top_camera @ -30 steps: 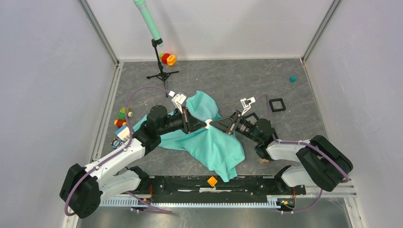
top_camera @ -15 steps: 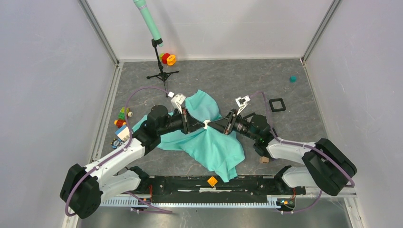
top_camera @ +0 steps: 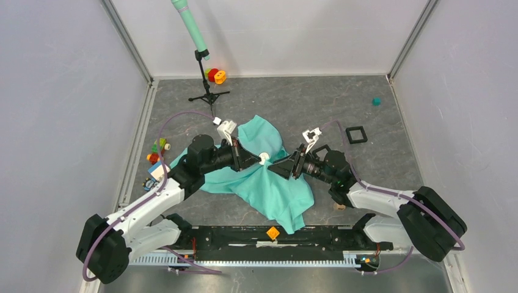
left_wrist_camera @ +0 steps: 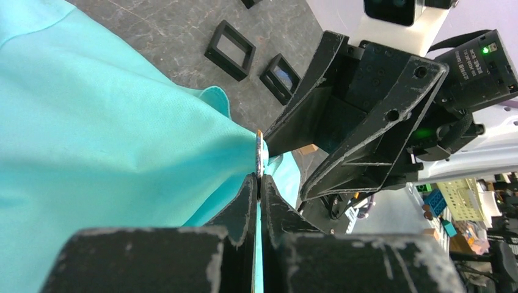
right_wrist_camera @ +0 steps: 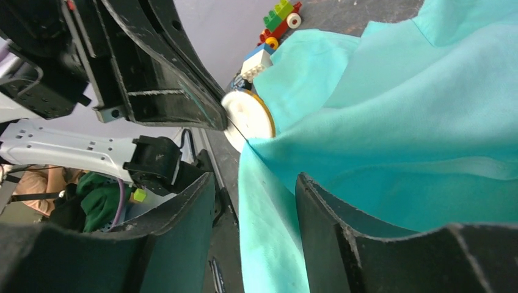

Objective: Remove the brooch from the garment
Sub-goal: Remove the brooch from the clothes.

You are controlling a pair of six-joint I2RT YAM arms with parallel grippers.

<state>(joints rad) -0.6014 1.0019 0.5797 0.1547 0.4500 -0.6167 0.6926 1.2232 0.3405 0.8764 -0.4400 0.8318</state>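
We saw the left gripper (left_wrist_camera: 257,183) pinched shut on the white brooch (right_wrist_camera: 247,116) against a raised fold of the garment (top_camera: 275,189), the right gripper (right_wrist_camera: 255,180) part-open astride that fold.

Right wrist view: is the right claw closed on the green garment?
No, the right claw has its two fingers well apart, and the garment shows in the wide gap between them.
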